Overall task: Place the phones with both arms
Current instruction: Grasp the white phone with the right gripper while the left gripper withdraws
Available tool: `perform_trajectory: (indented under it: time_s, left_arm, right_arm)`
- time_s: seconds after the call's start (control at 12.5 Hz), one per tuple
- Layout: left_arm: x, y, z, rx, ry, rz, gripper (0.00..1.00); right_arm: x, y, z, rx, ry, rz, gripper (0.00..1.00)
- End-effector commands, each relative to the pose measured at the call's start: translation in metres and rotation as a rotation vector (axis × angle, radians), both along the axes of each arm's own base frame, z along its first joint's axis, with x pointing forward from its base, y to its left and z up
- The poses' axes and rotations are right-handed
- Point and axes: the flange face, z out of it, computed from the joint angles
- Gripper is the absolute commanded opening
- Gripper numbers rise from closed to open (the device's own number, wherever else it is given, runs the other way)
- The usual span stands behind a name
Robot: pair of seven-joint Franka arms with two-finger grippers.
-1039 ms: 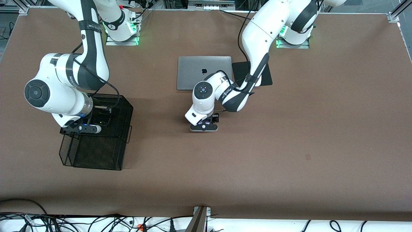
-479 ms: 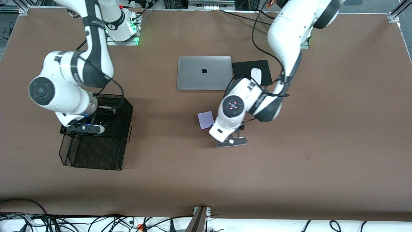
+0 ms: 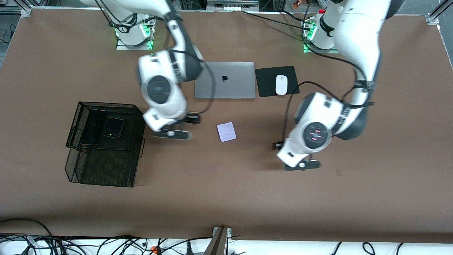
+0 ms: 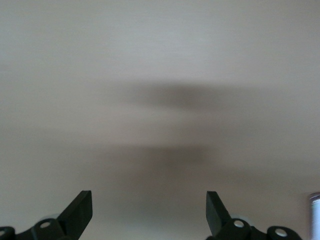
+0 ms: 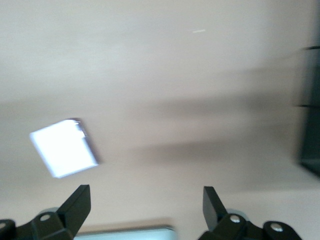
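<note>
A pale lavender phone [image 3: 226, 131] lies flat on the brown table, nearer to the front camera than the grey laptop [image 3: 224, 80]. It also shows in the right wrist view, the lavender phone [image 5: 64, 147] apart from the fingers. A small squarish black phone [image 3: 113, 127] and a long black phone [image 3: 91, 128] lie in the black wire basket [image 3: 139, 122]. My right gripper [image 3: 191, 119] [image 5: 145, 189] hangs open and empty over the table between basket and lavender phone. My left gripper [image 3: 279, 145] [image 4: 148, 193] is open and empty over bare table, toward the left arm's end.
A white mouse [image 3: 281, 84] rests on a black pad [image 3: 265, 81] beside the laptop. The basket's lower tier [image 3: 101, 166] juts toward the front camera. The laptop's edge [image 5: 125, 234] and the basket [image 5: 310, 125] show in the right wrist view.
My right gripper left the basket and swung toward the middle, leaving the small black phone inside. My left gripper let go of the lavender phone and moved off toward its own end.
</note>
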Motion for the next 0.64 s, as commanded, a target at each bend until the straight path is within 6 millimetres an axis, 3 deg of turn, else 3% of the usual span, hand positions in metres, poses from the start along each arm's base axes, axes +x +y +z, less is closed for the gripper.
perform_trajectory:
  time_s: [0.0, 0.16, 0.32, 0.4, 0.56]
  left_arm:
    - [-0.001, 0.088, 0.033, -0.047, 0.069, -0.056, 1.00]
    - [-0.001, 0.167, 0.061, -0.068, 0.097, -0.091, 1.00]
    - [-0.005, 0.224, 0.096, -0.089, 0.074, -0.094, 1.00]
    - [-0.008, 0.241, 0.111, -0.089, 0.057, -0.074, 1.00]
    - [-0.017, 0.247, 0.144, -0.085, 0.027, -0.066, 1.00]
  right_arm:
    - [0.001, 0.056, -0.042, 0.083, -0.050, 0.018, 0.99]
    - [-0.013, 0.087, -0.069, 0.119, -0.102, 0.073, 0.99]
    - [-0.021, 0.098, -0.090, 0.104, -0.127, 0.143, 0.99]
    - [-0.027, 0.102, -0.098, 0.088, -0.128, 0.192, 0.99]
    - [-0.036, 0.108, -0.113, 0.049, -0.130, 0.274, 0.99]
